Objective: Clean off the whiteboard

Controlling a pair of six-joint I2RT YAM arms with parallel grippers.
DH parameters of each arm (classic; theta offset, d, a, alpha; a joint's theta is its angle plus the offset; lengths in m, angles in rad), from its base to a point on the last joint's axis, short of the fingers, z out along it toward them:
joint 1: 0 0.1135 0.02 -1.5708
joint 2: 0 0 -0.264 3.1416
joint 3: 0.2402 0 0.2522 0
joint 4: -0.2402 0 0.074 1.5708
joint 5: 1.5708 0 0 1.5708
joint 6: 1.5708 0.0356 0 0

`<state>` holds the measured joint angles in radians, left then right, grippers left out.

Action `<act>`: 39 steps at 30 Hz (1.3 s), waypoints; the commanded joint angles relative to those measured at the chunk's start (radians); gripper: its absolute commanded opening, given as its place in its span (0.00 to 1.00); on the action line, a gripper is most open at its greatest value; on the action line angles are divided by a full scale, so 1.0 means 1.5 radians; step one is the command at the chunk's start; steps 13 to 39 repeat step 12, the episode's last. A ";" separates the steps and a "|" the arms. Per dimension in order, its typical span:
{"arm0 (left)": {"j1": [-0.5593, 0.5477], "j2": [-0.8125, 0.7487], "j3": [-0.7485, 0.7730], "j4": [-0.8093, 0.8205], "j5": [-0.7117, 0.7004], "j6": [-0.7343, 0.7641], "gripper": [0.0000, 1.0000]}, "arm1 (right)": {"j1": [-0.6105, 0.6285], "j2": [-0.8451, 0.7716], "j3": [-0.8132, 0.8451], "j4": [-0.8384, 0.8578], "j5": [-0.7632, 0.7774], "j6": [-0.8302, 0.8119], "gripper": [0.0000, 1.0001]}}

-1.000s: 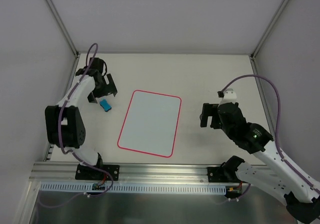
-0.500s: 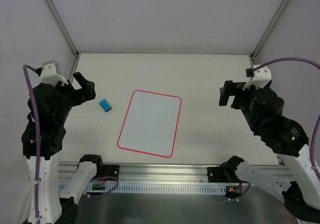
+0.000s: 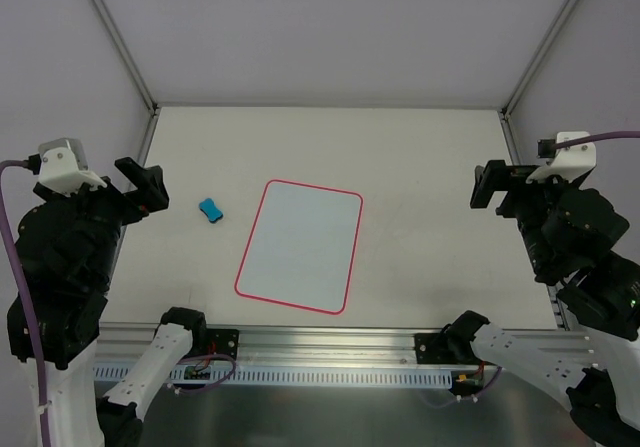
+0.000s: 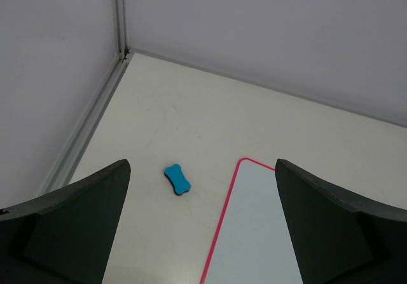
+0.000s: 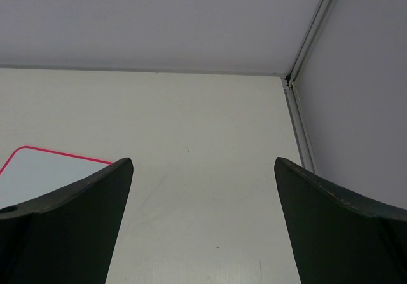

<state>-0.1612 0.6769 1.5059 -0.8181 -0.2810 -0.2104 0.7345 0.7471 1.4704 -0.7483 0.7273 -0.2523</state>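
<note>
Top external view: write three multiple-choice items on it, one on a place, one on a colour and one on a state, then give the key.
1. Where does the blue eraser lie relative to the whiteboard?
A. On top of it
B. On the table to its left, apart from it
C. To its right

2. What colour is the whiteboard's border?
A. Green
B. Red-pink
C. Black

3. In what state is the left gripper?
A. Open and empty
B. Shut on the eraser
C. Shut on a marker

Key:
1 B: bare table shows between the eraser and the board's left edge.
2 B: a thin red-pink line runs all round the board.
3 A: the left wrist view shows its fingers wide apart with nothing held between them.
</note>
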 commanded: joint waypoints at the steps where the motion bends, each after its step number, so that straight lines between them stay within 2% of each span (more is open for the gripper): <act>1: -0.020 -0.013 0.013 -0.004 -0.072 0.021 0.99 | -0.003 -0.013 0.019 0.014 0.019 -0.020 0.99; 39: -0.038 0.000 0.033 -0.005 -0.093 0.021 0.99 | -0.003 -0.015 0.019 0.022 -0.006 -0.012 0.99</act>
